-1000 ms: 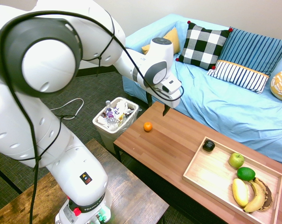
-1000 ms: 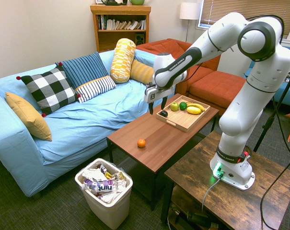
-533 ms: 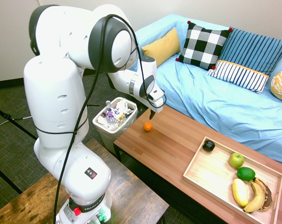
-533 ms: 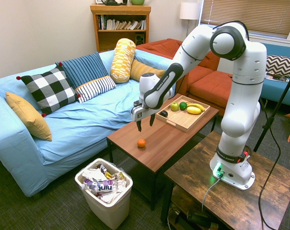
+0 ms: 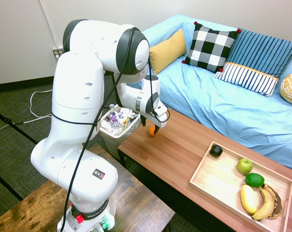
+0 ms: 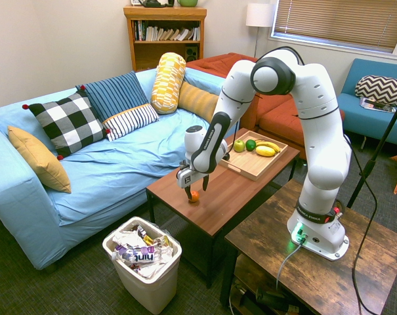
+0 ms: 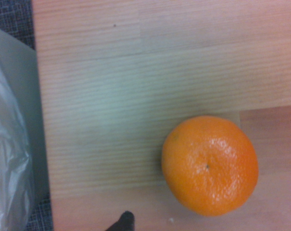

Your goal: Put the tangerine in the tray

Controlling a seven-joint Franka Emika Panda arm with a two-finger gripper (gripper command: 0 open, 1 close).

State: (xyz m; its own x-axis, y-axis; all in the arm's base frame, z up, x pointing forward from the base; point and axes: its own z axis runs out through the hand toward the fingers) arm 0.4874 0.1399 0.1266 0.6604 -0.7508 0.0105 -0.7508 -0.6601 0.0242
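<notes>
The hand [image 6: 194, 186], pointing straight down with its two fingers spread and holding nothing, hangs directly over the tangerine [image 6: 194, 196], which rests on the table [image 6: 231, 190] near the end beside the waste bin [image 6: 144, 262]. In the first exterior view the hand hides part of the fruit. The tray [image 5: 223, 186], at the table's far end, carries an apple [image 5: 244, 166], a lime [image 5: 255, 180] and bananas [image 5: 257, 200]; its rim is partly cut off.
</notes>
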